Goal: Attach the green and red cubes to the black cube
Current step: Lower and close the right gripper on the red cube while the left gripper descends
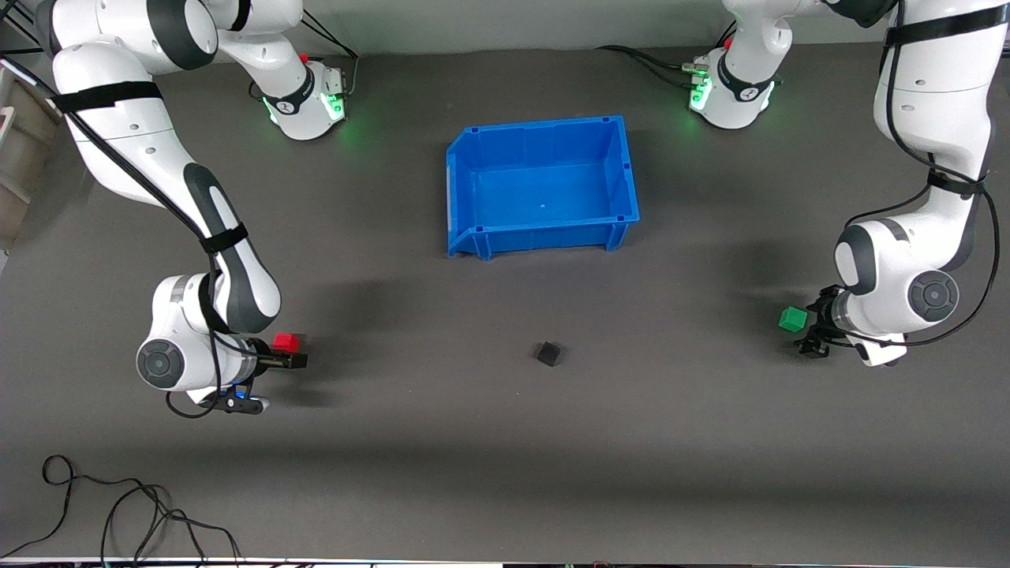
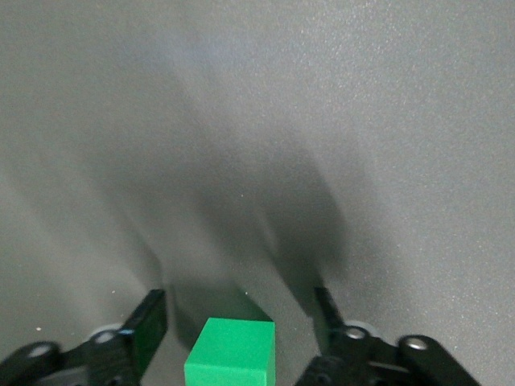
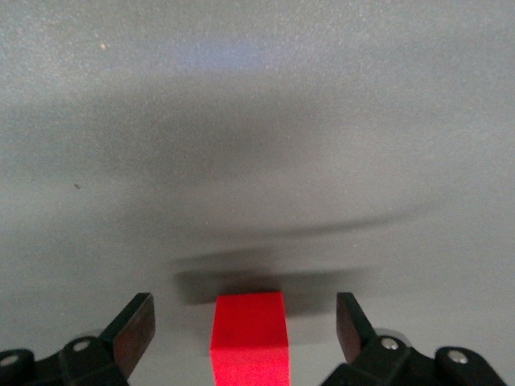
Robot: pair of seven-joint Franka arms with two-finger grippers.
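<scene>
**A:** Where does the small matte black cube (image 1: 548,353) lie?

**B:** On the bare dark grey mat (image 1: 505,442), near the middle of the table, nearer the front camera than the open blue plastic bin (image 1: 465,189); it sits apart from both coloured cubes and from both grippers, roughly between the two of them.

**A:** And the small bright red cube (image 1: 286,342)?

**B:** Toward the right arm's end of the table, resting on the mat; the right gripper (image 1: 290,352) is low around it, and in the right wrist view the red cube (image 3: 249,338) sits between the two black fingers (image 3: 133,326); the fingers are spread, with mat showing on either side of the cube, so nothing is pinched.

**A:** The small bright green cube (image 1: 793,319)?

**B:** Toward the left arm's end of the table; the left gripper (image 1: 813,331) is down beside it; in the left wrist view the green cube (image 2: 231,354) lies between the black fingers (image 2: 149,326), closer to one than to the other; the pincer is spread wide, a gap is clear on one side, and whether the nearer finger touches the cube I cannot tell.

**A:** The bin?

**B:** It stands farther from the front camera than all three cubes, between the two white arm bases; its inside shows only blue floor.
</scene>
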